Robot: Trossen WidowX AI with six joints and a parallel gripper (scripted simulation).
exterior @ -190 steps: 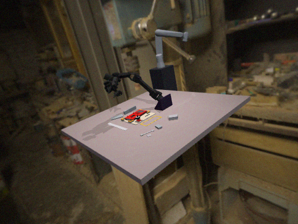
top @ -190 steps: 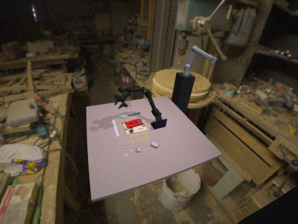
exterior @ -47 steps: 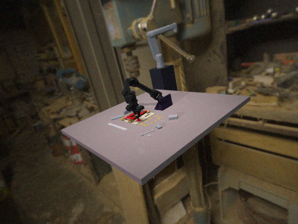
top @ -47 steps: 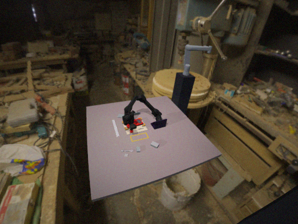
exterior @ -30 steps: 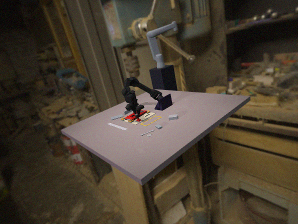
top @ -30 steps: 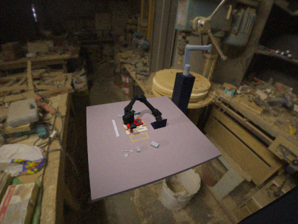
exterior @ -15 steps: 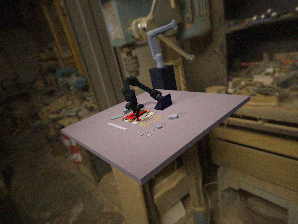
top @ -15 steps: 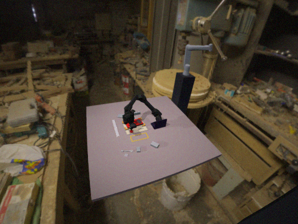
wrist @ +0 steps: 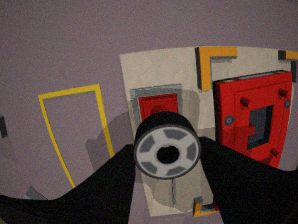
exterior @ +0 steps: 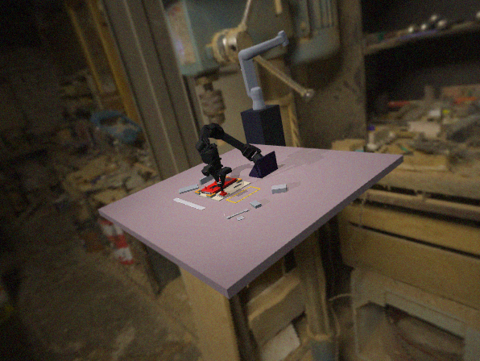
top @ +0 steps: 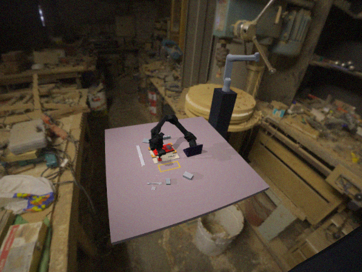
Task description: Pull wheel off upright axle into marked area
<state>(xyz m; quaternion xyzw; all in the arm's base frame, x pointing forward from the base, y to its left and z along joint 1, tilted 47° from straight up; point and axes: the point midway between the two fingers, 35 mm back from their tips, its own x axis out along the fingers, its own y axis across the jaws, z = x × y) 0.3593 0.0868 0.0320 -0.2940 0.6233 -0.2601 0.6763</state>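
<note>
A mauve table [top: 182, 197] [exterior: 242, 234] carries a pale board [top: 174, 157] [wrist: 160, 70], with a raised red plate [top: 165, 150] [exterior: 209, 188] [wrist: 235, 92] on it. A white strip [top: 140, 155] [exterior: 188, 204] lies near the board; the yellow outline [top: 170, 169] [exterior: 247, 195] [wrist: 70, 91] is just beside it, between board and grey block [top: 187, 175] [exterior: 279, 188]. The gripper [top: 160, 154] [exterior: 222, 186] [wrist: 166, 147] pinches the wheel [wrist: 167, 122] above the board, outside the outline.

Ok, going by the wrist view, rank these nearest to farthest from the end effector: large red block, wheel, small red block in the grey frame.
1. Wheel, held between the fingers of the end effector.
2. Small red block, just beyond the wheel, in the grey frame.
3. Large red block, farther off, on the view's right side.
</note>
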